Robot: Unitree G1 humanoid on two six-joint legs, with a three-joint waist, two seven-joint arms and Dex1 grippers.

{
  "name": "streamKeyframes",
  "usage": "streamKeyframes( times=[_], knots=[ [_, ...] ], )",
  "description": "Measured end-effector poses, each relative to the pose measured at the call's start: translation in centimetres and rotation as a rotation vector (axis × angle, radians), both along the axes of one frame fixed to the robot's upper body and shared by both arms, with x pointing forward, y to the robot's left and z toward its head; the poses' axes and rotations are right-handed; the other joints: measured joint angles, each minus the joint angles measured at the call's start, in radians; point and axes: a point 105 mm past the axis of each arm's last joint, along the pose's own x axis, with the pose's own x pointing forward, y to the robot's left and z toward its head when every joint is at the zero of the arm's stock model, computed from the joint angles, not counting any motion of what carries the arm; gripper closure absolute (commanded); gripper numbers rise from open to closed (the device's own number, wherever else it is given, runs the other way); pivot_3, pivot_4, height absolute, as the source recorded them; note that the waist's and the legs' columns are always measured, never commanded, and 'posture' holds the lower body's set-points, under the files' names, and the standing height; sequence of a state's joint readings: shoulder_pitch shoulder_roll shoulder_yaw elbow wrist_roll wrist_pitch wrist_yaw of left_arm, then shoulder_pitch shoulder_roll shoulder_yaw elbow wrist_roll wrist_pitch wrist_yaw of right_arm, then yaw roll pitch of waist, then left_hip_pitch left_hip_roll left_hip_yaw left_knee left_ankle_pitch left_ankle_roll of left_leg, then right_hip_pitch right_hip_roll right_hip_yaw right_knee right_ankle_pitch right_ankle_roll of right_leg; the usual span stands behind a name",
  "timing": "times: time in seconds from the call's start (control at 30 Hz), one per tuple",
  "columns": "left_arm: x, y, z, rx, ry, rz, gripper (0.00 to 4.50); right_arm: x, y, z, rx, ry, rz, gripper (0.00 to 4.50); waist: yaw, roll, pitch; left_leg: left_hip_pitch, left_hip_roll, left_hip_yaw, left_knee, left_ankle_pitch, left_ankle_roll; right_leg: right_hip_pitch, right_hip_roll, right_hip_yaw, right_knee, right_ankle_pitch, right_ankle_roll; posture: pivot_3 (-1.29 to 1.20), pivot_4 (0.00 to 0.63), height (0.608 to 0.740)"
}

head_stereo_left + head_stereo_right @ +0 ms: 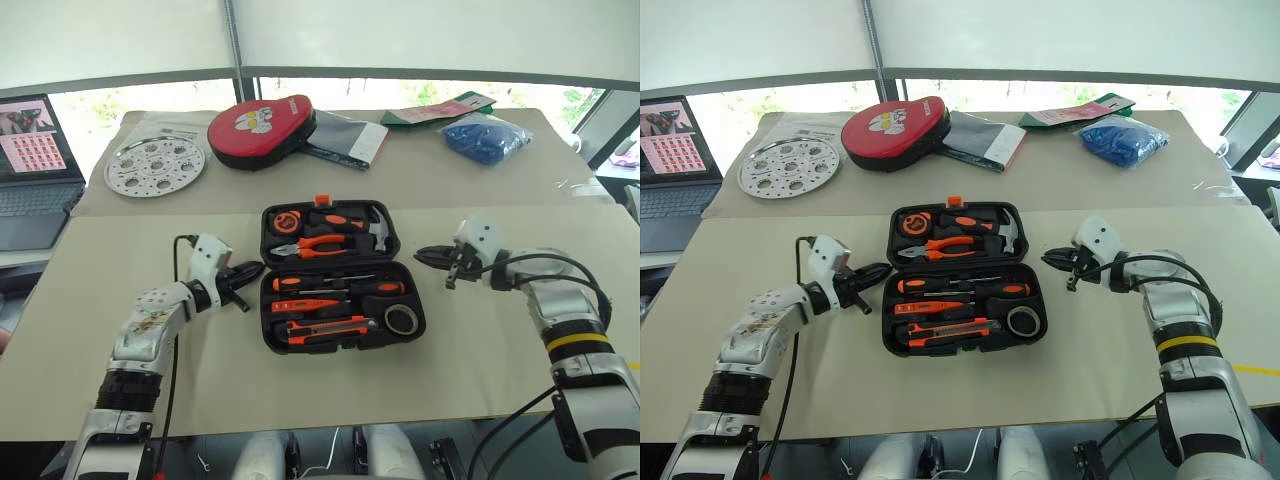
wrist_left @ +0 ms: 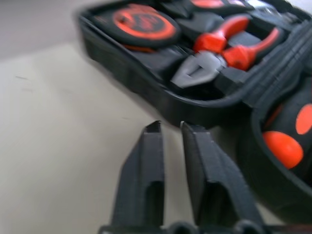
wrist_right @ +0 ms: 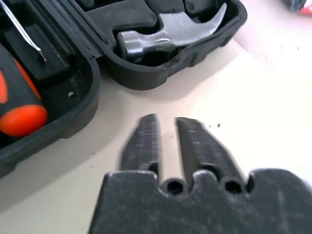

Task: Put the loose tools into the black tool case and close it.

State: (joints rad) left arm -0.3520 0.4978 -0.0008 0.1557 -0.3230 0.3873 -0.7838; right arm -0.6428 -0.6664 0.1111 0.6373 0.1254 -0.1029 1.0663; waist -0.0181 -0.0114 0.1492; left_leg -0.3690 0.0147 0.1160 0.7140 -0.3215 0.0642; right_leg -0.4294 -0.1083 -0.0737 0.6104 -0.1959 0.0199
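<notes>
Tabletop [image 1: 120,380], covered in beige sheet, spans the frame. At its centre lies the case [image 1: 276,335], open flat, its two black halves one above the other, an orange latch [image 1: 322,200] at the top edge.

Upper half: tape measure [image 1: 286,222] at left, pliers [image 1: 318,246] in the middle, hammer [image 1: 377,231] at right. Lower half, top to bottom: two screwdrivers [image 1: 335,284] lying crosswise, the slim tester pen [image 1: 305,305], the knife [image 1: 325,328]; the tape roll [image 1: 402,319] sits at the lower right corner. All lie in their recesses.

Upper frame, along the far tabletop: perforated metal disc [image 1: 155,165] at left, red oval case [image 1: 262,131] bearing a cartoon print, too small to read, a folded grey-and-red item [image 1: 345,139] just beside it, a green packet [image 1: 437,110] and a blue bag [image 1: 485,137] at right. A laptop [image 1: 35,170] stands at the far left edge, screen lit; its text is illegible.

Left gripper [image 1: 250,272] hangs just left of the case, at the level of the hinge, pointing toward it; jaws pressed nearly together, holding nothing. Right gripper [image 1: 428,256] hangs just right of the case, pointing inward; jaws likewise drawn together on nothing. Neither touches the case.
</notes>
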Motion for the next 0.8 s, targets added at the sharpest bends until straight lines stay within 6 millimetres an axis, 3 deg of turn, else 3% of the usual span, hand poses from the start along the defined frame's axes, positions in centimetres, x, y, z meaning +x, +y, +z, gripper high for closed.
streamKeyframes(
  times=[0.13,0.27,0.5,0.67,0.7,0.8],
  knots=[
    [0.0,-1.3,0.0,0.001,0.025,-0.052,4.43,-0.7,1.8,-1.3,0.020,0.052,0.068,4.39,0.004,0.001,0.001,0.000,0.000,-0.001,0.001,0.001,-0.002,0.001,0.000,-0.001,0.001,0.000,0.000,0.00,0.150,0.740],
    [-0.3,-1.4,-0.1,-0.005,0.028,-0.071,4.43,-1.8,1.7,-1.5,0.019,0.081,0.075,4.39,0.007,0.001,0.001,0.000,0.001,-0.002,0.000,0.001,-0.002,0.002,-0.001,-0.001,0.000,0.000,0.000,0.00,0.150,0.740],
    [-2.9,-0.6,-0.3,0.032,0.041,-0.114,4.43,-4.8,2.1,-2.2,0.025,0.127,0.078,4.39,0.005,0.001,0.001,0.001,0.001,-0.003,-0.001,0.001,-0.002,0.001,-0.001,-0.001,0.000,-0.001,0.000,0.00,0.150,0.740],
    [-3.4,0.5,0.2,0.015,0.027,-0.071,4.43,-5.4,0.7,-2.0,0.041,0.123,-0.004,4.39,0.008,0.001,0.001,0.001,0.000,-0.003,0.001,0.001,-0.001,0.002,-0.004,0.000,0.000,-0.001,-0.001,0.00,0.150,0.740],
    [-3.2,1.2,0.6,0.017,0.012,-0.039,4.22,-5.5,0.1,-1.5,0.056,0.139,-0.036,3.89,0.009,0.001,0.001,0.001,0.000,-0.003,0.002,0.001,-0.001,0.002,-0.004,0.000,0.001,-0.001,-0.001,0.00,0.150,0.740],
    [-3.4,3.5,0.9,0.045,0.073,0.023,3.37,-5.6,-1.3,0.4,0.104,0.159,-0.105,3.03,0.008,0.001,0.001,0.002,0.000,-0.004,0.001,0.001,-0.001,0.001,-0.004,0.000,0.001,0.000,-0.002,0.00,0.150,0.740]
  ],
)
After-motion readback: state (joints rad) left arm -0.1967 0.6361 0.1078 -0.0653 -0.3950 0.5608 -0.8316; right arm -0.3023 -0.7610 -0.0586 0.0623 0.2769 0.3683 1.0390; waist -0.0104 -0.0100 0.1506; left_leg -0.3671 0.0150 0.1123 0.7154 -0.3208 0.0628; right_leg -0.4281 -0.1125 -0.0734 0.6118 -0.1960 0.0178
